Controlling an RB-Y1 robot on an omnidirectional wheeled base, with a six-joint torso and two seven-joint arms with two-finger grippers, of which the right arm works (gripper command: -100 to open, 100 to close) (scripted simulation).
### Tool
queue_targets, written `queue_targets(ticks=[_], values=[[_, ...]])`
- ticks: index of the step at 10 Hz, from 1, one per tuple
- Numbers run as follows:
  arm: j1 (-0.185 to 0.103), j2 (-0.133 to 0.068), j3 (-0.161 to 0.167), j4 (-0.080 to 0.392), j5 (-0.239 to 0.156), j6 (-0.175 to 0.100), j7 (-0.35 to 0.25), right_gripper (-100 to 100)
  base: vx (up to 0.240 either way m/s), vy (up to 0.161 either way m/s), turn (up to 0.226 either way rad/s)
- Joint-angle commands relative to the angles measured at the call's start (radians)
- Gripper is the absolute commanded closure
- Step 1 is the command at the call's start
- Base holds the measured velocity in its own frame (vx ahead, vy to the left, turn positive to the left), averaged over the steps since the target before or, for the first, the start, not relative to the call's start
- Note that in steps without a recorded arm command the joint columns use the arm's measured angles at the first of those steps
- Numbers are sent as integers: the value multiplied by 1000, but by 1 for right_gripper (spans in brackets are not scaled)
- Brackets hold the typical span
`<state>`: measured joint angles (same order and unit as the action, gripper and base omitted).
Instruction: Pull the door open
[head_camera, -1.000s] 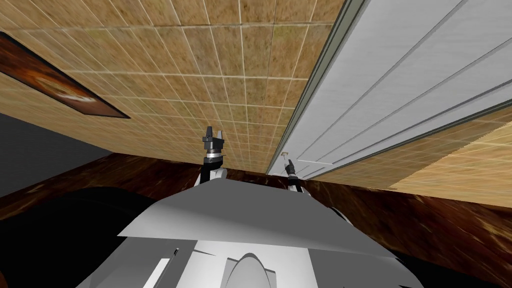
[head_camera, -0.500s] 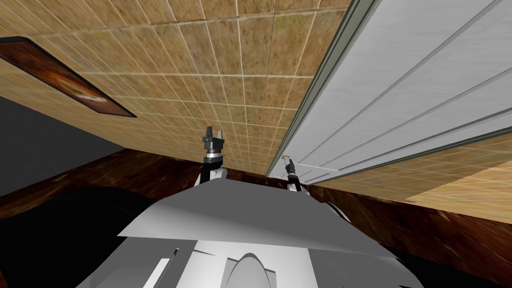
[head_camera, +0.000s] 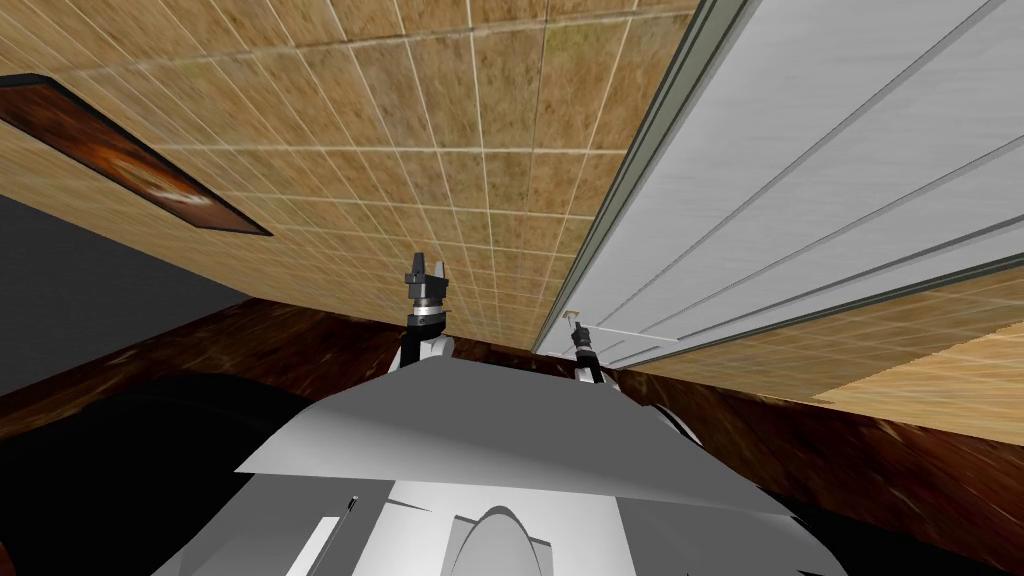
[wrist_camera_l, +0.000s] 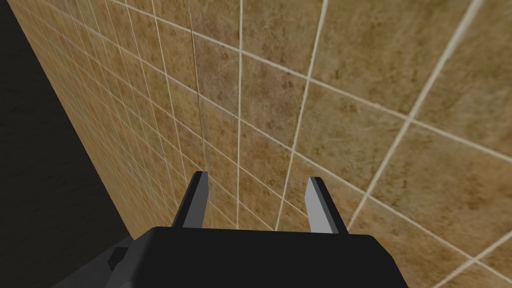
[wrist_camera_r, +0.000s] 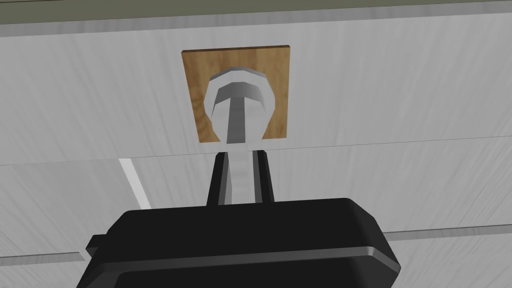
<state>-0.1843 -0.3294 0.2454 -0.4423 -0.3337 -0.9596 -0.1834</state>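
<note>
While tight on handle (wrist_camera_r: 236, 117), right tool (wrist_camera_r: 239, 156).

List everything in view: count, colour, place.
door: one, white-grey, panelled, to my front right
door frame: one, grey-green, between door and tiled wall
handle: one, grey lever, on the door, between the right end effector's fingers
backplate: one, brown wood-look square, behind the handle
tiled wall: one, tan, left of the door
picture: one, dark brown, on the tiled wall, far left
floor: one, dark brown, below wall and door
left end effector: one, dark, grey fingers open, facing the tiled wall
right end effector: one, dark, shut on the handle
</note>
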Motion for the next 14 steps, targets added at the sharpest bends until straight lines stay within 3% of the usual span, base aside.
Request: queue_targets(ticks=[1, 2, 3, 5, 6, 7, 8, 10, 11, 12, 13, 14], values=[[-1, 2, 1, -1, 1, -2, 0, 100, 0, 0, 0], [-1, 2, 1, -1, 1, -2, 0, 100, 0, 0, 0], [15, -20, 12, 3, 1, -21, -22, 100, -99, 6, 190], [21, -27, 16, 4, 1, -28, -30, 100, -143, -6, 91], [41, -53, 31, 9, 2, -56, -59, 100, -136, -8, 212], [41, -53, 31, 22, 2, -56, -59, 100, -137, -15, 120], [62, -82, 48, 14, 3, -86, -91, 100, -195, -60, 262], [62, -82, 48, 14, 3, -86, -91, 100, -110, -33, 42], [83, -109, 64, 18, 4, -115, -122, 100, -103, -31, 191], [83, -109, 64, 18, 4, -115, -122, 100, -112, -47, 121], [99, -130, 76, 22, 5, -137, -145, 100, -168, -65, 178], [106, -139, 82, 23, 5, -146, -155, 100, -197, -100, 178]])
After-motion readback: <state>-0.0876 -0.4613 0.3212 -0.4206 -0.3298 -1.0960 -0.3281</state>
